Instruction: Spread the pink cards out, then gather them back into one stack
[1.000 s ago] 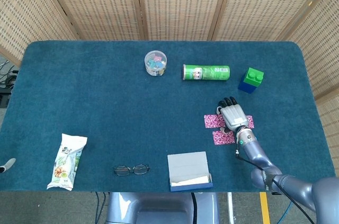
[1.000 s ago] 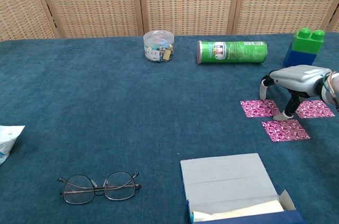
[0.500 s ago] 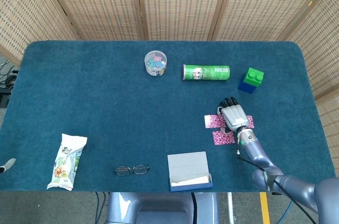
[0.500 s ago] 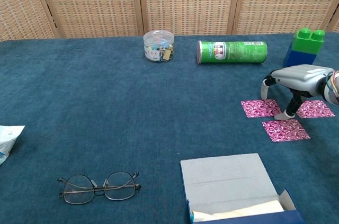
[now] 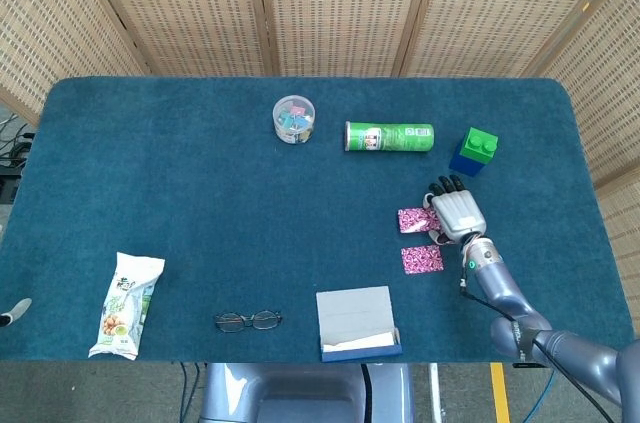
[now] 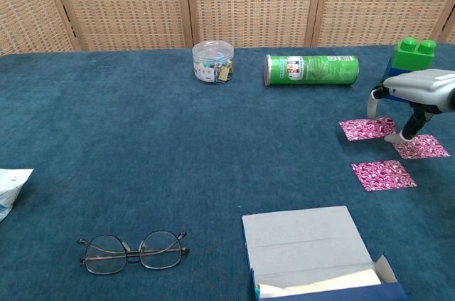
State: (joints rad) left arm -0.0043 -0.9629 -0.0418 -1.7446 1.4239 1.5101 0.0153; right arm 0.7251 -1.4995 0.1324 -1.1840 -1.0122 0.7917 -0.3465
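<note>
Three pink patterned cards are on or just above the dark teal felt table (image 5: 200, 203) at its right side: a far-left card (image 6: 367, 129), a far-right card (image 6: 421, 146) and a near card (image 6: 383, 175). Each is a rectangle with its long axis running roughly left to right, slightly skewed. The right hand (image 6: 419, 87), grey and palm down, arches over the two far cards with fingers bent down; one fingertip rests at the far-left card's right edge, another fingertip comes down between the two far cards. It holds the far-left card just above the table. Compared with a second ago, the far-left card has shifted away from the robot and rightward with the hand, while the near card has not moved. Beyond the hand stands a green-and-blue toy brick (image 5: 475, 150), with a green cylindrical crisp can (image 5: 389, 136) lying on its side to the left. Only a fingertip of the left hand shows, at the head view's left edge.
</note>
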